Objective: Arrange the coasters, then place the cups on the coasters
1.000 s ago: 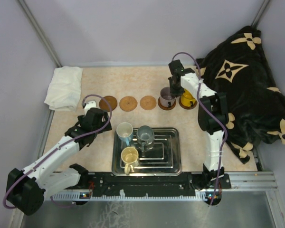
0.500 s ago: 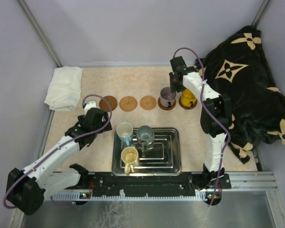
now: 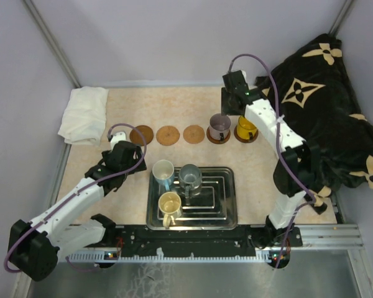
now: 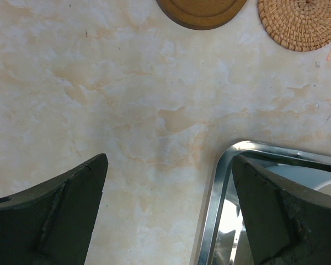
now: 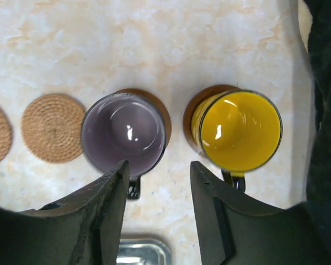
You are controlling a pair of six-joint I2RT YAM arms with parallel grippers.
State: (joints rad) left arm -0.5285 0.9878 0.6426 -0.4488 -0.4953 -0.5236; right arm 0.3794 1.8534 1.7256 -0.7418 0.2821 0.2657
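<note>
Purple-grey cup [image 5: 123, 133] was found seated on a dark coaster [image 5: 161, 113] beyond the far edge of the tray [image 3: 227, 214], toward its right end. Orange-yellow cup [image 5: 240, 131] was seated likewise, further right of the tray.

Right hand [image 5: 157, 179] was held above the two, fingers parted, nothing gripped. Left hand [image 4: 170, 165] was spread wide and empty over the bench [image 4: 127, 99] at the tray's far-left corner.

Three bare coasters [image 3: 167, 135] were noted in a row beyond the tray's far-left edge. White-and-blue cup [image 3: 163, 171], grey-blue cup [image 3: 189, 176] and cream-yellow cup [image 3: 170, 203] stood in the tray's left half.

The placement was judged done, with a fetch due next. It was judged that the right hand should be raised straight up, so that the purple-grey cup's handle, on its tray side, would not be clipped. The next cup should be gripped at the rim, clear of its neighbours, and lowered centred on a bare coaster.
</note>
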